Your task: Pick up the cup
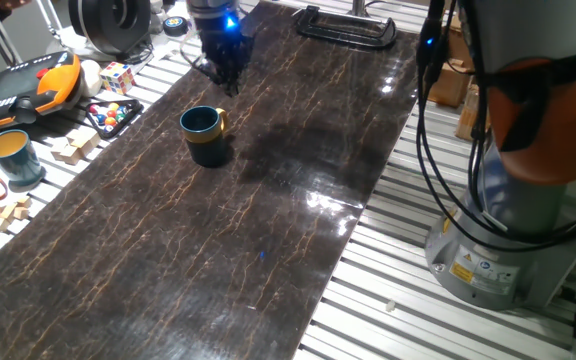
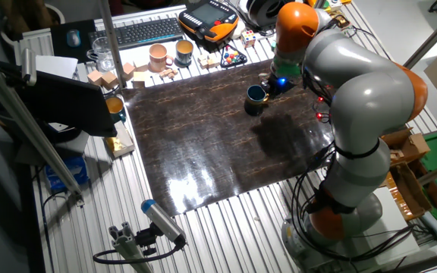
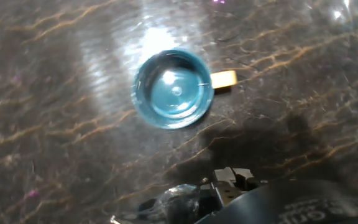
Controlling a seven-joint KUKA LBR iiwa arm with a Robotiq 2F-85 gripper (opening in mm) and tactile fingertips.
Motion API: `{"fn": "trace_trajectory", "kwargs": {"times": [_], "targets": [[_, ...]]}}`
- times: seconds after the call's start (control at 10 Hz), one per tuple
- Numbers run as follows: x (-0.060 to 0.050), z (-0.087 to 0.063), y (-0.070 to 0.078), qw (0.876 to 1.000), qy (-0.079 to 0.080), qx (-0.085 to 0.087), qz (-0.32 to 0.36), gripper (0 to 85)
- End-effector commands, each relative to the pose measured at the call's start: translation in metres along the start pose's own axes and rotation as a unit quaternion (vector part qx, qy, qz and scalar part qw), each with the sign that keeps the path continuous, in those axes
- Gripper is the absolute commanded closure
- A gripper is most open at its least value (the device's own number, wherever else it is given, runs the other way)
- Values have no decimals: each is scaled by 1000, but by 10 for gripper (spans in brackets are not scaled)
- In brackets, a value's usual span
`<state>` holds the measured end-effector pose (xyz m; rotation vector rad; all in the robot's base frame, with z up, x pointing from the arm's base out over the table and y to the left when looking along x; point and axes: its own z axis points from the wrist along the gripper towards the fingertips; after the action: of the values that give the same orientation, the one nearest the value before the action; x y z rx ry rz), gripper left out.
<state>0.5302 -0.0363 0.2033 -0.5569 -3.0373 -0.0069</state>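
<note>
On the dark marble-patterned desk (image 1: 268, 230), the black end effector (image 1: 226, 72) hovers empty, its fingers shut. The small glossy teal cup (image 1: 205, 133) with its tan handle stands upright nearby; an off-centre descent could tip it.

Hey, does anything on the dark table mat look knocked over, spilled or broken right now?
Nothing stands out. The cup stands upright on the dark mat, empty inside in the hand view, with no spill around it. The gripper hangs above the mat beside it, apart from it.

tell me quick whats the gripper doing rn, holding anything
Gripper: holding nothing, hanging above the table apart from the cup; it is shut.
</note>
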Motion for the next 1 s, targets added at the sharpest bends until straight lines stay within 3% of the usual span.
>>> {"fn": "trace_trajectory", "kwargs": {"times": [0.0,0.4,0.7,0.9], "targets": [[-1,1,-5,998,2,-6,55,843],[-9,6,-10,990,-23,6,140,843],[-14,9,-16,984,-26,5,176,843],[-17,14,-16,976,-12,-16,217,843]]}}
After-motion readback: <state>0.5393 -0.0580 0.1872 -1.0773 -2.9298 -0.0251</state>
